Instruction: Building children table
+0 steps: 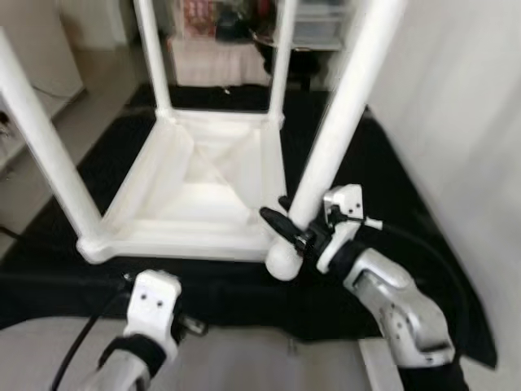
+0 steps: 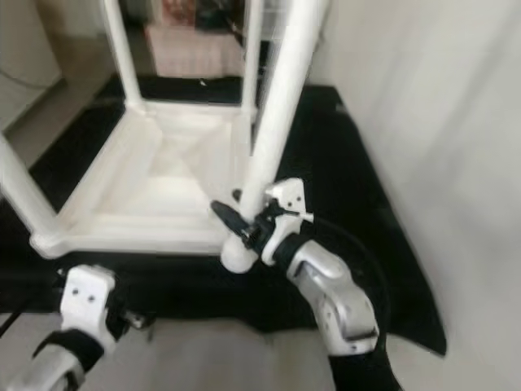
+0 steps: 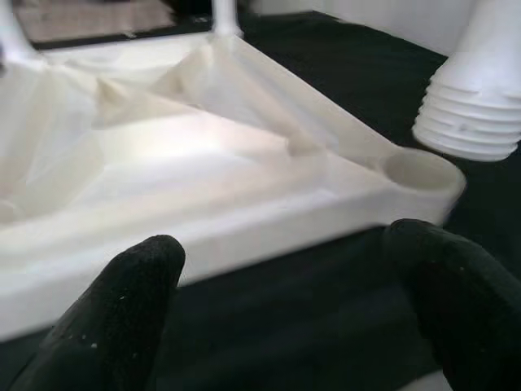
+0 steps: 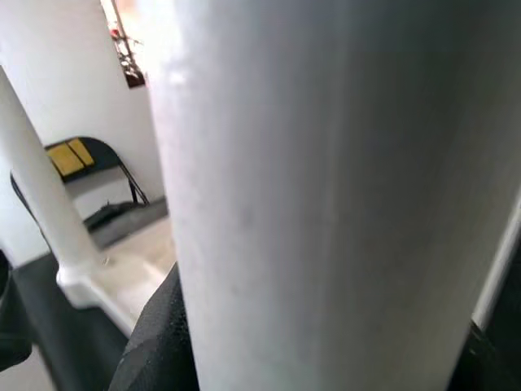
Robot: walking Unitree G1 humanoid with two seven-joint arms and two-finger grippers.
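A: Three white plastic legs (image 1: 42, 130) stand already in the upturned white plastic children table top (image 1: 195, 195), which lies on the black cloth (image 1: 407, 228) on a table.

B: And the 4th one?

A: The fourth white round leg (image 1: 338, 130) is in the right gripper (image 1: 286, 224), black fingers clamped around its lower part. It leans, threaded end (image 3: 476, 114) beside the near right corner socket (image 3: 415, 167) of the top, not inside.

B: Left gripper?

A: The left gripper (image 3: 285, 309) hovers low, near the front edge of the table top, approx. in front of its middle. Its two black fingers (image 3: 122, 309) are apart, nothing between them.

B: Behind?

A: Shelves w/ boxes (image 1: 220, 16), blurred. White wall (image 1: 456, 98) on the right.
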